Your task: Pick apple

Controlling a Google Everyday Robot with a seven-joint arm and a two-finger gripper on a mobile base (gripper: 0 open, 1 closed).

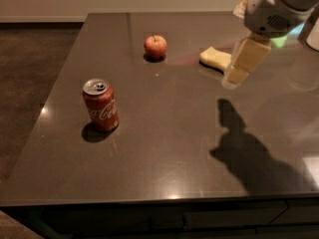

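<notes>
The apple [155,46] is small, round and red with a short stem, and stands on the dark table [164,153] toward its far side. My gripper [235,76] hangs from the white arm at the upper right, above the table and well to the right of the apple, next to the sponge. It holds nothing that I can see.
A red Coca-Cola can [100,105] stands upright at the left front of the apple. A pale yellow sponge [215,57] lies to the right of the apple, partly behind the gripper. The arm's shadow [244,148] falls on the table's right front. The table's left edge drops to brown floor.
</notes>
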